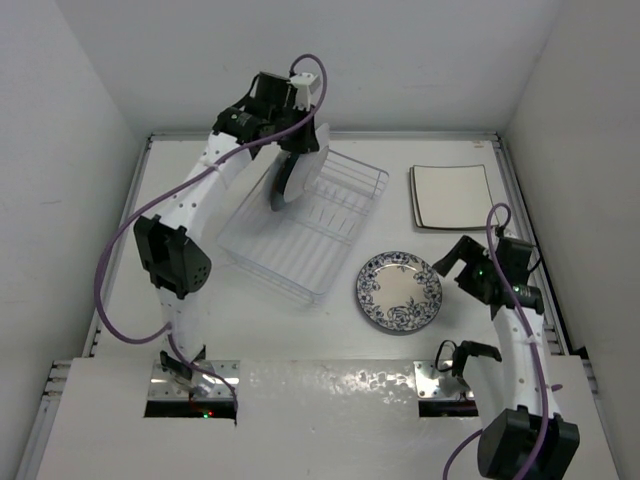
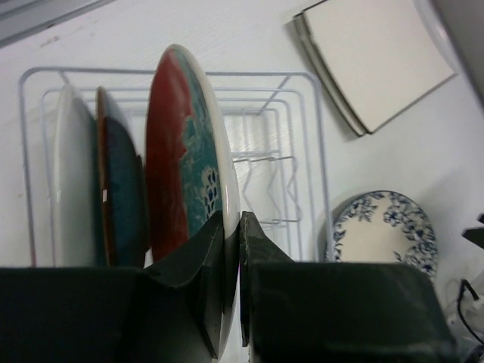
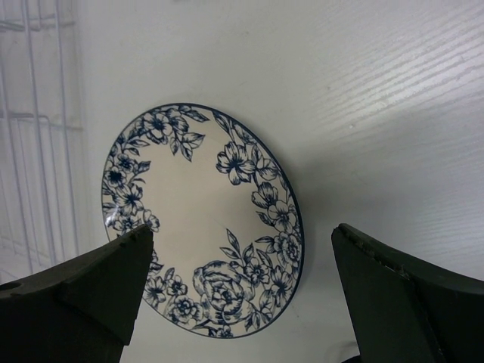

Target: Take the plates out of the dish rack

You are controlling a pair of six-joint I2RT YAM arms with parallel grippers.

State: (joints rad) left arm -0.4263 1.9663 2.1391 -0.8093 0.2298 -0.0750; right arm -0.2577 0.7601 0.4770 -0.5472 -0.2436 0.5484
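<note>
My left gripper (image 1: 291, 150) is shut on the top rim of the red-and-teal floral plate (image 1: 288, 183), which stands on edge over the dish rack (image 1: 368, 181). In the left wrist view the gripper (image 2: 233, 221) pinches that plate (image 2: 181, 144) by its white rim. Two more plates stand in the rack (image 2: 304, 151) to its left, a white one (image 2: 72, 181) and a dark blue one (image 2: 122, 193). The blue floral plate (image 1: 399, 291) lies flat on the table. Two square cream plates (image 1: 450, 196) are stacked at the back right. My right gripper (image 1: 458, 262) is open and empty, hovering beside the blue floral plate (image 3: 200, 219).
White walls enclose the table on the left, back and right. The right arm's base and cable (image 1: 520, 400) rise at the near right edge. The rack's wires (image 3: 38, 113) show at the left of the right wrist view.
</note>
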